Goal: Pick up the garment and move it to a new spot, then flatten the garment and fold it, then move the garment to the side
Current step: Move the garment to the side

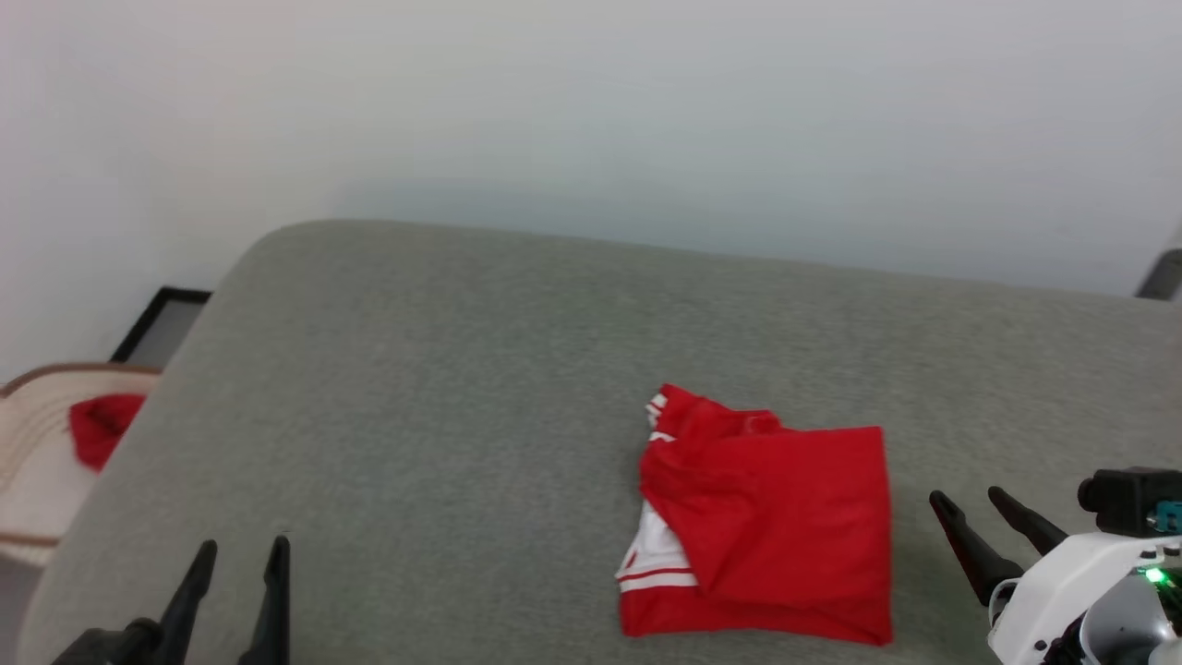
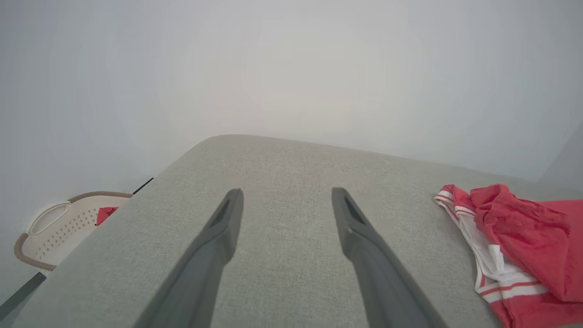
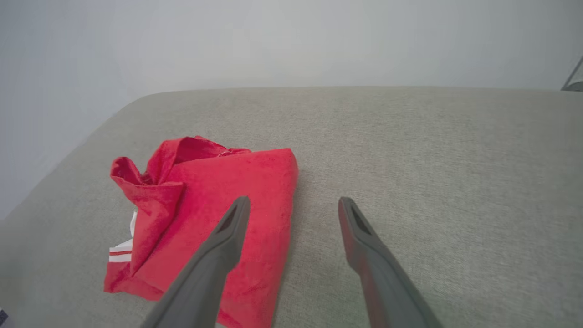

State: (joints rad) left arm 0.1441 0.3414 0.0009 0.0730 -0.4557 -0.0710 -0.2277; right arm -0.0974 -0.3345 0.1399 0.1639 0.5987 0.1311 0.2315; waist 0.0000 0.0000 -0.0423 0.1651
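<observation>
Basket (image 1: 32,462) with small red cloth (image 1: 102,425) at far left, off surface (image 1: 416,369). Left fingers (image 1: 273,600) spread, empty, over bare surface. Garment (image 1: 776,526) right of centre, roughly folded, white trim at its left. Right fingers (image 1: 970,547) spread, empty, just beside it. Fold looks done; next likely: grip the bundle and shift it aside intact.

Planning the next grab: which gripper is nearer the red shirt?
Right. The right gripper is open just right of the shirt; the left gripper is open far off to its left.
</observation>
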